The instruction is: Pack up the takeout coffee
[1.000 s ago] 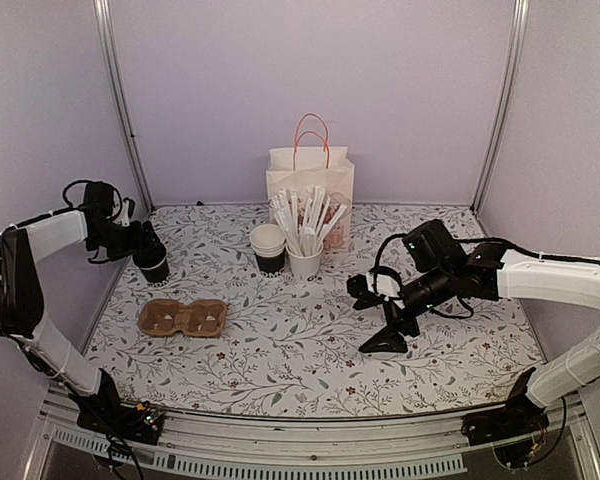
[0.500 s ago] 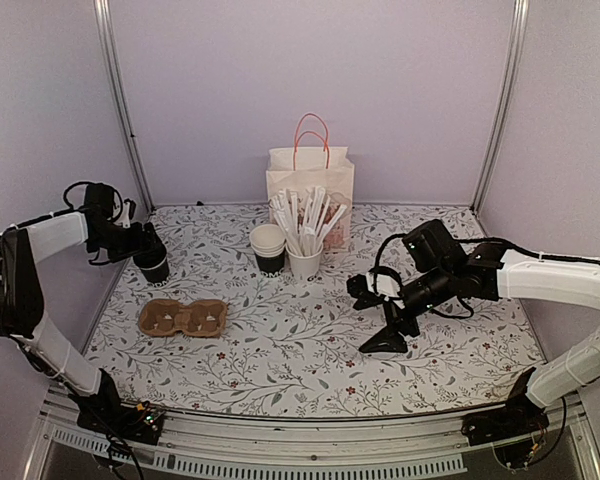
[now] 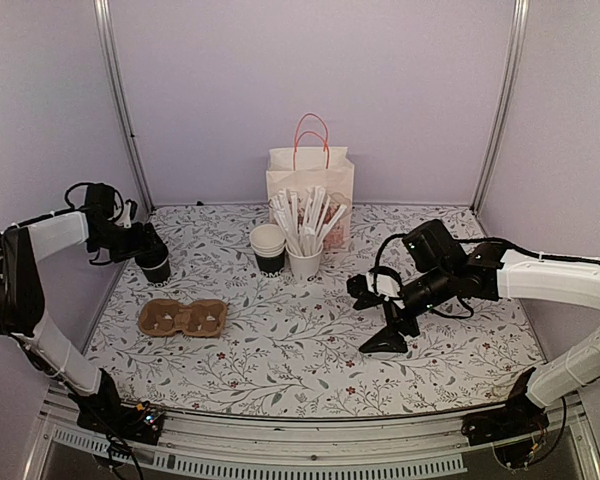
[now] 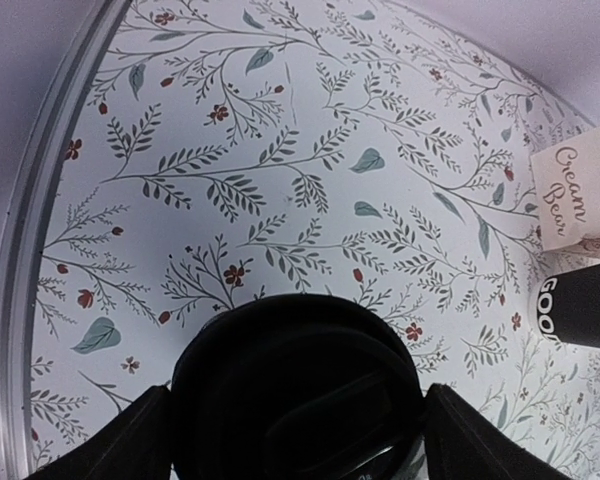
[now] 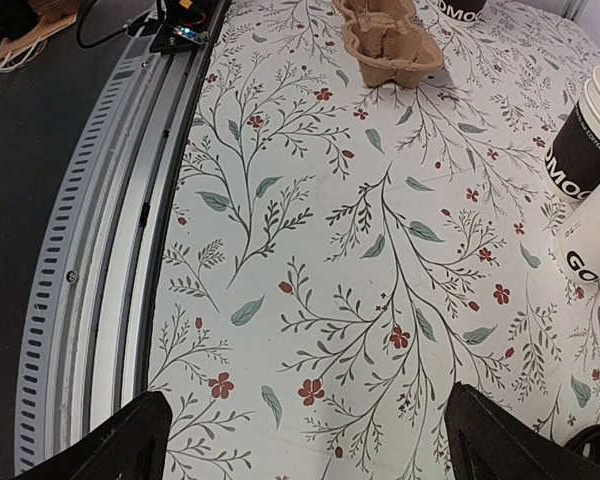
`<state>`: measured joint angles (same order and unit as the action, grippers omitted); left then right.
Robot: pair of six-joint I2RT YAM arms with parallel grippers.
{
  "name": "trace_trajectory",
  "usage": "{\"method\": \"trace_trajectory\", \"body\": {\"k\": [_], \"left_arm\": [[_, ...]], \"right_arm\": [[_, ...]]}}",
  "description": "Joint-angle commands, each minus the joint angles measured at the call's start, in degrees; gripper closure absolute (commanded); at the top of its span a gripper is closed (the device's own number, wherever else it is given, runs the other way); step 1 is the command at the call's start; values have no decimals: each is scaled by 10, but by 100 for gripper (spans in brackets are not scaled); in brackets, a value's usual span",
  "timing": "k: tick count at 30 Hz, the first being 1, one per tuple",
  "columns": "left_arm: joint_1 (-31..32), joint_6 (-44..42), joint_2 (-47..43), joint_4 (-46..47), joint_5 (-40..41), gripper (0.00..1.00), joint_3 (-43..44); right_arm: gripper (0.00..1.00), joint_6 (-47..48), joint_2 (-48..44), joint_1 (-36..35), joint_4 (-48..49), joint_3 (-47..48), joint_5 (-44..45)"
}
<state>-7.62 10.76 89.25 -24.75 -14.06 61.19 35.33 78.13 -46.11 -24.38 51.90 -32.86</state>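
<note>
Little has changed: the takeout coffee stands where it was, far left on the surface, lidded and unlifted. Your left jaws straddle it, but grip cannot be confirmed. Your right jaws hang wide and empty. Packing has not begun.

Both my arms are white shells with black joints. A thin black cable loops just behind the left hand, and another behind the right hand. Each hand is black, with broad matte fingers.
</note>
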Motion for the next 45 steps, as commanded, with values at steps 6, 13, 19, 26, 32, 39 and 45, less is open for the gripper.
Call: {"method": "trace_trajectory", "body": {"k": [6,13,19,26,32,39,45], "left_arm": [[5,20,-64,-49,-50,19,30],[44,62,-98,-41,-86,22,22],[74,84,-108,-16,-67,19,17],[140,66,-23,43,-56,11,25],[202,49,88,82,-10,6,68],[231,4,195,-2,57,0,148],[252,-5,207,-8,68,0,129]], "right_arm": [[1,0,0,-1,2,10,4],[1,1,2,-1,3,10,7],[1,1,2,0,4,10,8],[1,1,1,-1,3,10,12],[1,1,-2,0,4,6,15],[1,2,-11,-1,5,-1,15],[1,6,-5,0,5,1,12]]}}
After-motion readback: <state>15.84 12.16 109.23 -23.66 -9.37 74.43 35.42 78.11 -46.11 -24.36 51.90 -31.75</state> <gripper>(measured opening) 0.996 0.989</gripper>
